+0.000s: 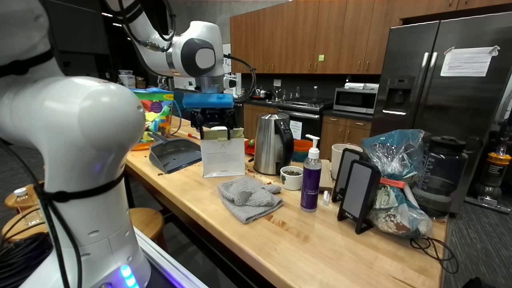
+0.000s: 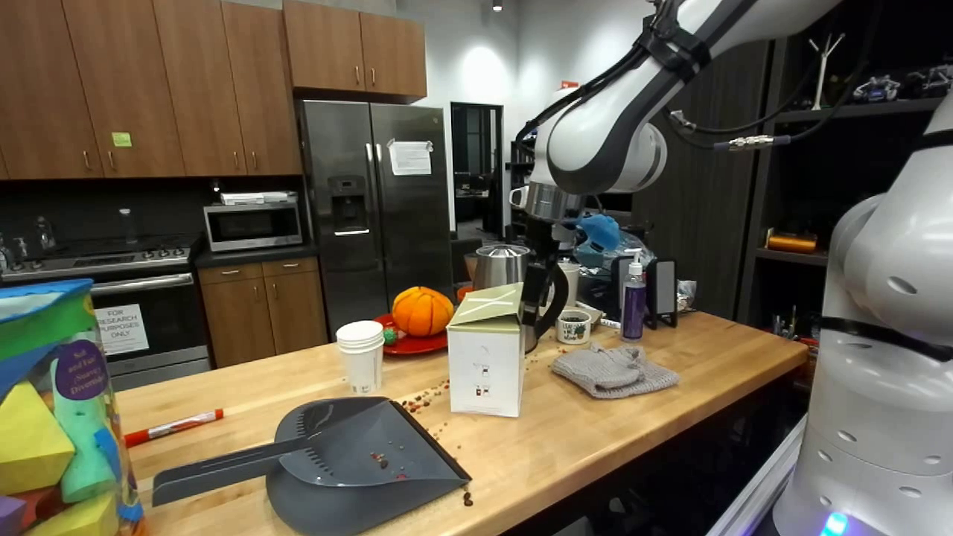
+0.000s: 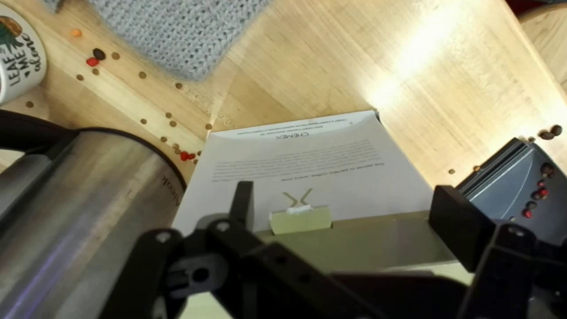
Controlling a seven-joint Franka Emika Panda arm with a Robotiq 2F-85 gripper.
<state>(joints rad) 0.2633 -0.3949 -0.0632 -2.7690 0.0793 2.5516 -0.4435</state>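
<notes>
White & olive-green rect. cardboard box: smooth, low sheen. Silver cylindrical s/steel kettle: brushed, glossy streaks; curved blk handle looks plastic. Crumpled grey knit cloth: rough, matt. Wide dk-grey plastic dustpan: smooth, semi-matt. Purple see-through plastic pump bottle: glossy. Pale wood tabletop: smooth, shiny under light. Blk 2-finger gripper: mostly matt.

In exterior view, we get dustpan left of box, kettle right, cloth before box, mug between kettle and bottle; all on table. In exterior view, we log pumpkin on plate behind-left of box, bits in dustpan.
</notes>
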